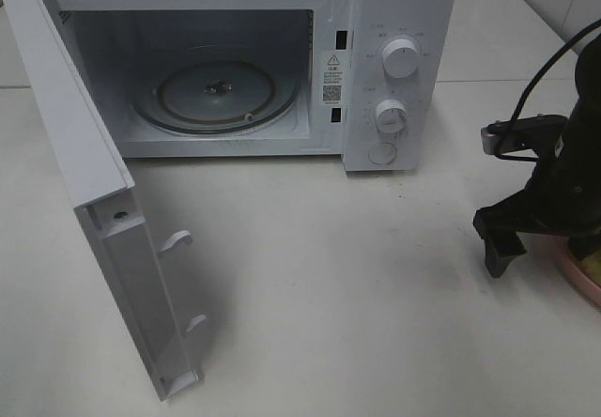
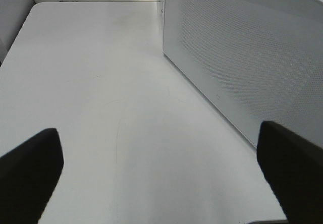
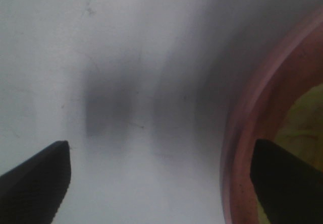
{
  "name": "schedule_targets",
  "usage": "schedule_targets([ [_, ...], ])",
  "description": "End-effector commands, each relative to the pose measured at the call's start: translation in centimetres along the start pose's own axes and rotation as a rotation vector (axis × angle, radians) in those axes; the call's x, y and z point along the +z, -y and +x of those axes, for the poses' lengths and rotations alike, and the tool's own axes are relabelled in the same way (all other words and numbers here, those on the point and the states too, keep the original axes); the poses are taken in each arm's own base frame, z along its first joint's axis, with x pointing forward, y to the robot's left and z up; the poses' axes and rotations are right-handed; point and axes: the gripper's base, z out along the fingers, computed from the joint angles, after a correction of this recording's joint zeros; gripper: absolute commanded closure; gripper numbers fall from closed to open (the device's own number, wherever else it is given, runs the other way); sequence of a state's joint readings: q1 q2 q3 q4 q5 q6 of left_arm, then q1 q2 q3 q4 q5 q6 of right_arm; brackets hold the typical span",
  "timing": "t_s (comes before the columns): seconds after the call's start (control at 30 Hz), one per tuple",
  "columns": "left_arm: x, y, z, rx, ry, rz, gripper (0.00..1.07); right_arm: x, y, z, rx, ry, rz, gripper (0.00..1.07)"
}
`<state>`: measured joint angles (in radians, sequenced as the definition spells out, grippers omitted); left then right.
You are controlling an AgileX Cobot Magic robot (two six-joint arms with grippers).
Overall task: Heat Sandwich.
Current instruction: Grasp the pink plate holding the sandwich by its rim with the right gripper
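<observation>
The white microwave (image 1: 394, 23) stands at the back with its door (image 1: 103, 210) swung wide open to the left, and its glass turntable (image 1: 216, 93) is bare. At the far right edge, my right gripper (image 1: 543, 251) hangs open low over the rim of the pink plate (image 1: 575, 281). Only a yellowish sliver of the sandwich (image 1: 593, 265) shows there. The right wrist view shows the right gripper (image 3: 161, 183) straddling the plate rim (image 3: 242, 133), one finger over the table and one over the sandwich (image 3: 303, 128). My left gripper (image 2: 161, 183) is open over bare table beside the microwave's perforated side wall (image 2: 242, 57).
Two control knobs (image 1: 402, 57) and a round door button (image 1: 382, 153) sit on the microwave's right panel. The open door juts far forward over the left of the white table (image 1: 357, 304). A black cable (image 1: 535, 79) loops above the right arm.
</observation>
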<state>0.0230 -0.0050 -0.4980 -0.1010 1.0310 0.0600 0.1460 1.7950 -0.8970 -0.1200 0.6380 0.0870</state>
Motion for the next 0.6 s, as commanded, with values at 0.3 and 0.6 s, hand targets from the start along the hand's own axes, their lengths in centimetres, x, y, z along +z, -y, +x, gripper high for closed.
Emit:
schedule_targets([
  [0.3,-0.30,0.06,0.23,0.005,0.025,0.009,0.05,1.39,0.22,-0.34,-0.016,-0.015,0.017,0.19],
  [0.6,-0.30,0.06,0.23,0.005,0.025,0.009,0.05,1.41,0.91,-0.15,0.006,-0.037,0.094,0.64],
])
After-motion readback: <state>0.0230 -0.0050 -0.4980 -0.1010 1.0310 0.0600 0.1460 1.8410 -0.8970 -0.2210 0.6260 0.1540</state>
